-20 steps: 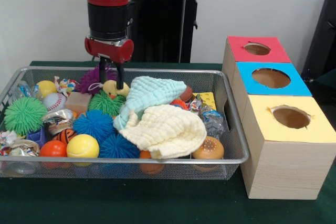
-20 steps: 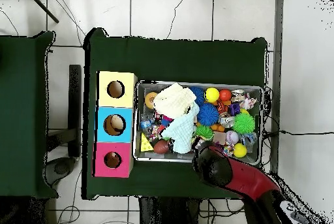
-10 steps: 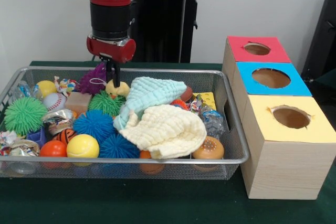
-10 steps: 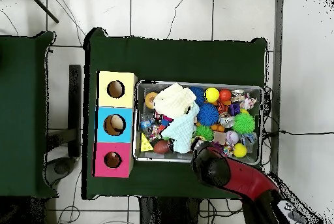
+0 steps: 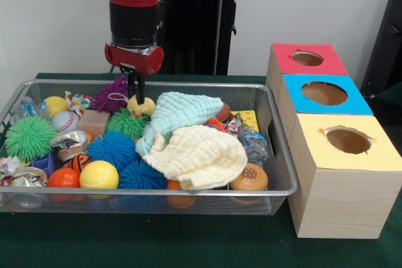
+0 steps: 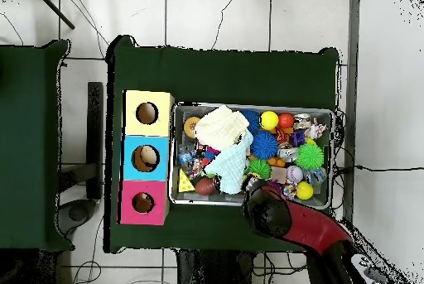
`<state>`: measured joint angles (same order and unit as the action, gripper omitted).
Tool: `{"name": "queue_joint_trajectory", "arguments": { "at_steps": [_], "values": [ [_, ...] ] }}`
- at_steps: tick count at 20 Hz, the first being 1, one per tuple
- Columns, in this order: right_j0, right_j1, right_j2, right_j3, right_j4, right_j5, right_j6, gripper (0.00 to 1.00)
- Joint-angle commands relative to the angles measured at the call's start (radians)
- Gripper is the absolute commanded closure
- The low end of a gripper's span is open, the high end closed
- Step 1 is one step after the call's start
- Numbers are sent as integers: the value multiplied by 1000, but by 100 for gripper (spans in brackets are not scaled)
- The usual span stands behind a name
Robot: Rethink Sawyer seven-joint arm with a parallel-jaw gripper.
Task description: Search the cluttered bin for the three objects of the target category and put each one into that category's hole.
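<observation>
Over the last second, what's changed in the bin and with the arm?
The gripper has closed its jaws just above the yellow duck, taking nothing with it. The two cloths, the balls and the three coloured boxes stayed as they were.

Front view, we look low and close across the wire bin (image 5: 276, 155), overhead view, we look straight down from high up, both share bin and three-hole box (image 6: 146, 157).

Looks like a robotics lab: green-clothed table (image 6: 224, 74) on tiled floor (image 6: 215, 12) strewn with cables (image 6: 224, 7), beside plain white wall (image 5: 50, 23).
</observation>
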<state>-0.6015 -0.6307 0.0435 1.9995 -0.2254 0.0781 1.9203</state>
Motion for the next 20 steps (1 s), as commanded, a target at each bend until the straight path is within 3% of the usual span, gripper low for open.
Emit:
{"name": "queue_joint_trajectory", "arguments": {
  "at_steps": [1,8,20],
  "values": [
    [7,-40,63,29,-31,69,55,100],
    [-15,-139,101,75,-14,158,22,100],
    [-32,-196,137,115,-2,201,21,100]
  ]
}}
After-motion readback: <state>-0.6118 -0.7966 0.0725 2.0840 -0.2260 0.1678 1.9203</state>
